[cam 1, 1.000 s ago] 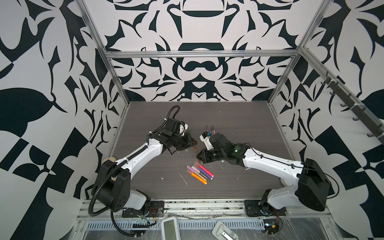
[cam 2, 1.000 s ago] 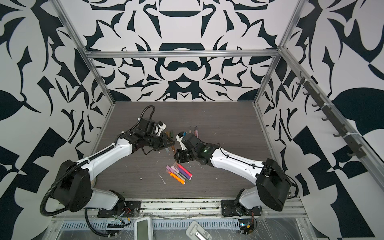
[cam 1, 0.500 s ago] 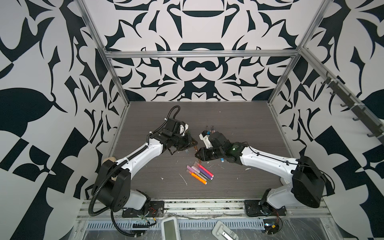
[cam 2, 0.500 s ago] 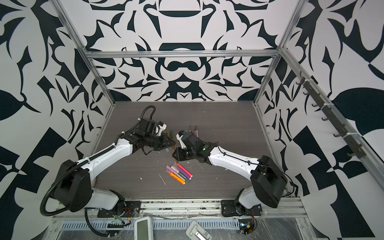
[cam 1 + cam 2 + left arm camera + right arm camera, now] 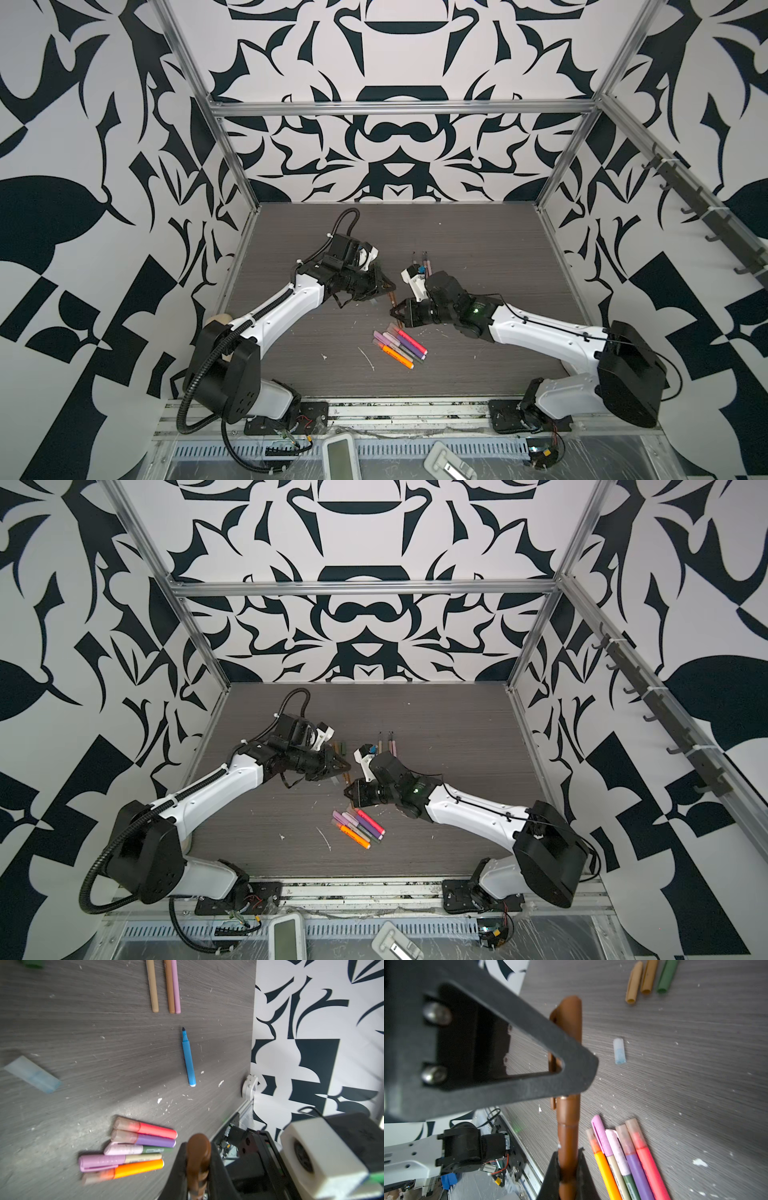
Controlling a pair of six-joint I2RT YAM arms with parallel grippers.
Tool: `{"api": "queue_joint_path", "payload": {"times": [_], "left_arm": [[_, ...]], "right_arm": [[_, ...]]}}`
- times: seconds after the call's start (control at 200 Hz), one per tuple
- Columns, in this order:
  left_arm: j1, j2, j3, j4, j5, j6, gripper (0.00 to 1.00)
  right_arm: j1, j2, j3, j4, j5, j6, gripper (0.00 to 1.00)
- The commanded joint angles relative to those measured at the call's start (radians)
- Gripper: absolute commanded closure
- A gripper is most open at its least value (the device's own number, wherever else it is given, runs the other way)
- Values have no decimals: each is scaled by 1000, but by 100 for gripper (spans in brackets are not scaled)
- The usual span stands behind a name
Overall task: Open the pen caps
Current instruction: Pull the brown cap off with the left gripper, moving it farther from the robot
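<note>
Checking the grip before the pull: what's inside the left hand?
A brown pen is pinched in the left hand, with its cap sticking out beyond. The stretch of pen inside the grip is covered.

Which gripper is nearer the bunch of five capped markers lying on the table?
Right. Holding the brown pen, the right gripper sits just beyond the capped ends of the markers; the left gripper, on the pen's other end, is farther back.

The dark wood-grain table (image 5: 478, 249) carried five capped markers (image 5: 400, 344), bunched just on the base side of the right gripper (image 5: 394, 312). Beyond that gripper lay three slim pens (image 5: 169, 987) and, near them, an uncapped blue pen (image 5: 188, 1059). Three loose caps (image 5: 648, 978) lay beyond the left gripper (image 5: 387, 286). White flecks (image 5: 159, 1100) dotted the surface.
</note>
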Motion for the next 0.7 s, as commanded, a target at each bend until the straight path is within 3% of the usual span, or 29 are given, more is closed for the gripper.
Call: {"api": "queue_joint_path", "payload": {"times": [0.0,0.185,0.695], "left_arm": [[127,-6,46,-31,-62,65,100],[184,0,77,-75,-38,103,100],[185,-21,50,-77,-47,105,100]], "right_arm": [[60,-46,-78,-96,49,78,100],[124,-64,-124,-53,88,120,100],[133,-80,-115,-71,108,108,100]]}}
